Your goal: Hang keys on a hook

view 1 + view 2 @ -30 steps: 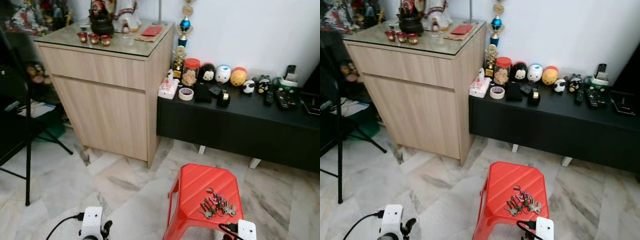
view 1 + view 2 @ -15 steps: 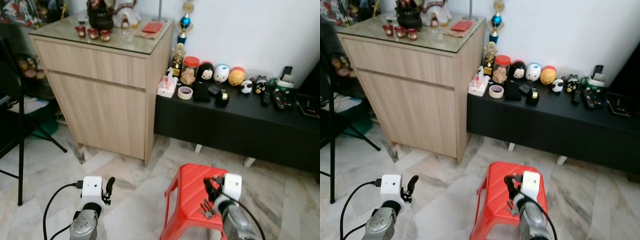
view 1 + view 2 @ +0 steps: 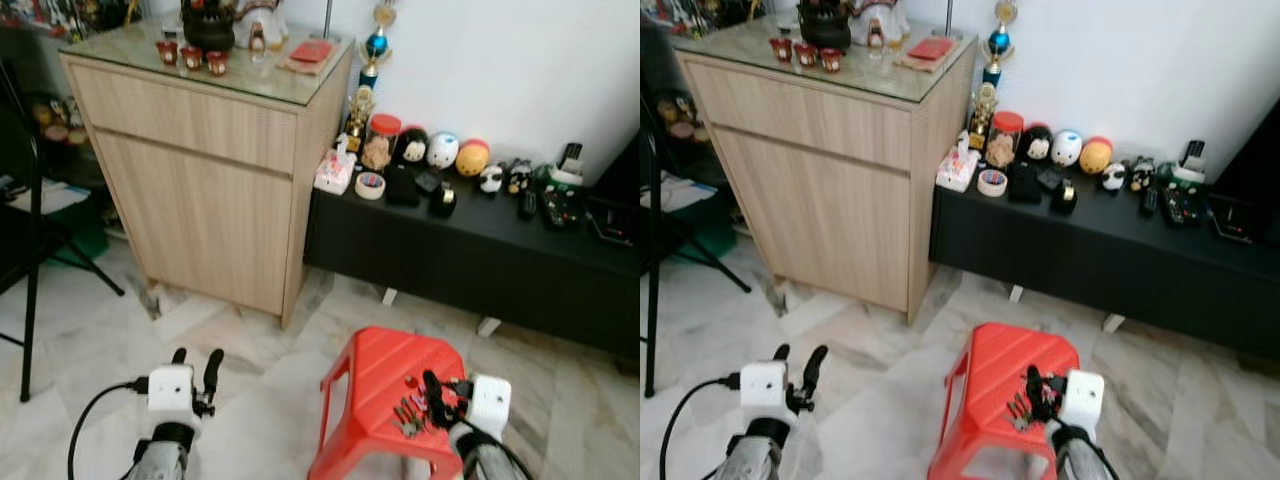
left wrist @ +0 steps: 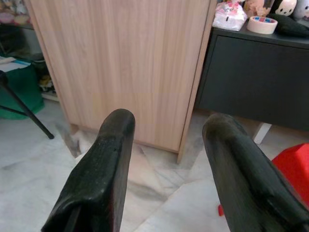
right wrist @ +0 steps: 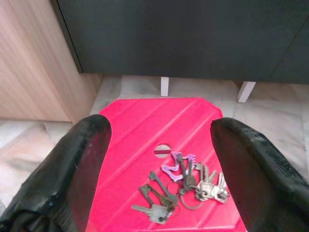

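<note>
**Reaching for the keys on the stool**

Head views: keys [image 3: 412,412] lying in a loose bunch on top of the red stool [image 3: 378,372], near its front edge. Right gripper [image 3: 437,396] raised just beside them, over the stool's right side. Left gripper [image 3: 196,367] held out above the marble floor, well apart from the stool, idle. Wooden cabinet [image 3: 210,190] and black low bench [image 3: 470,245] behind. No hook made out anywhere.

Left wrist view: fingers [image 4: 108,169] spread wide, nothing between them, aimed at the cabinet front.

Right wrist view: fingers [image 5: 82,169] spread wide, bracketing the stool top, keys [image 5: 181,186] ahead and untouched.

Step in hand, by judgement: approach before the pick. Next: lower onto the ring, pinch, lift.
</note>
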Tool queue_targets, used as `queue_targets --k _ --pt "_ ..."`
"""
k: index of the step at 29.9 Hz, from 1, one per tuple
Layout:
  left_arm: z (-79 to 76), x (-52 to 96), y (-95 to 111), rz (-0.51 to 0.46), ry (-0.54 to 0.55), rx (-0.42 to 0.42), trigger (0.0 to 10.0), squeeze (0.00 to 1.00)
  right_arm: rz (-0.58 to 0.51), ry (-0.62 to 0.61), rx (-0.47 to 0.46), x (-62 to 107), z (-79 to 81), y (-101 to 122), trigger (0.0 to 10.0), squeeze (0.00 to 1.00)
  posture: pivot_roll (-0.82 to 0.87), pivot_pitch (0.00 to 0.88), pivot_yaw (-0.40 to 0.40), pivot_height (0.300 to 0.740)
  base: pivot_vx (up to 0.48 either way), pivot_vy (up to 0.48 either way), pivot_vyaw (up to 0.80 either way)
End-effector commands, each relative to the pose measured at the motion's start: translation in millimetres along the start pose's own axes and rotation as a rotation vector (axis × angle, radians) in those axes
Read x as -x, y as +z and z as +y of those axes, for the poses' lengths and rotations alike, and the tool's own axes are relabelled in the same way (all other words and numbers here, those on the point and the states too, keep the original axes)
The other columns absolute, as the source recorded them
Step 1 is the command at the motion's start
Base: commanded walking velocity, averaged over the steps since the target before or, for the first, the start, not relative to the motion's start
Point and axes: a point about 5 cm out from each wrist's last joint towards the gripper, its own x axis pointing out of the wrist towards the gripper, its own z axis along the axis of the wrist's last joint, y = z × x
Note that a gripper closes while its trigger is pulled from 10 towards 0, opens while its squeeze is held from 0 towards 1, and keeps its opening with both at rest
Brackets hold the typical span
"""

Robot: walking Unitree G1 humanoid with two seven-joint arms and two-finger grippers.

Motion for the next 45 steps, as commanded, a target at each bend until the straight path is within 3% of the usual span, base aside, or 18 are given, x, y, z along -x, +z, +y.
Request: queue_targets --k 1,4,13,24,29,36,42,45 --pt "-6.1 -1.2 -0.1 0.011 -0.019 0.009 10.0 0.0 -0.039 0.008 0.021 -0.7 1.6 5.4 10.0 0.0 0.15 0.0 -0.171 0.74 0.0 0.0 0.0" --pt "-10.9 -7.5 8.1 0.002 -0.07 -0.015 10.0 0.0 -0.04 -0.005 -0.022 -0.6 8.5 3.2 10.0 0.0 0.19 0.0 -0.119 0.74 0.0 0.0 0.0" --pt "-1.6 -15.5 18.8 0.001 -0.106 -0.051 10.0 0.0 -0.012 -0.046 -0.074 1.8 23.2 -7.0 10.0 0.0 0.19 0.0 -0.048 0.74 0.0 0.0 0.0" --pt "-18.4 -17.3 20.2 0.0 -0.134 -0.007 10.0 0.0 -0.024 -0.071 -0.058 -1.0 3.7 0.6 10.0 0.0 0.15 0.0 -0.059 0.74 0.0 0.0 0.0" --pt "-18.8 -25.4 21.7 0.009 -0.163 -0.011 10.0 0.0 -0.099 -0.065 -0.063 -10.9 9.4 19.4 10.0 0.0 0.12 0.0 -0.053 0.74 0.0 0.0 0.0" --pt "-13.3 -37.9 32.1 -0.032 -0.136 -0.009 10.0 0.0 -0.107 -0.031 -0.043 -16.4 13.3 28.3 10.0 0.0 0.1 0.0 -0.094 0.74 0.108 0.0 -0.07" --pt "-19.4 -31.0 25.1 -0.019 -0.137 -0.007 10.0 0.0 -0.126 -0.047 0.0 -15.2 3.7 34.0 10.0 0.0 0.11 0.0 -0.11 0.74 0.262 0.0 -0.26" --pt "-21.8 -29.3 24.5 -0.018 -0.143 -0.001 10.0 0.0 -0.139 -0.071 -0.034 -18.0 0.8 39.8 10.0 0.0 0.1 0.0 -0.106 0.74 0.26 0.0 0.0"
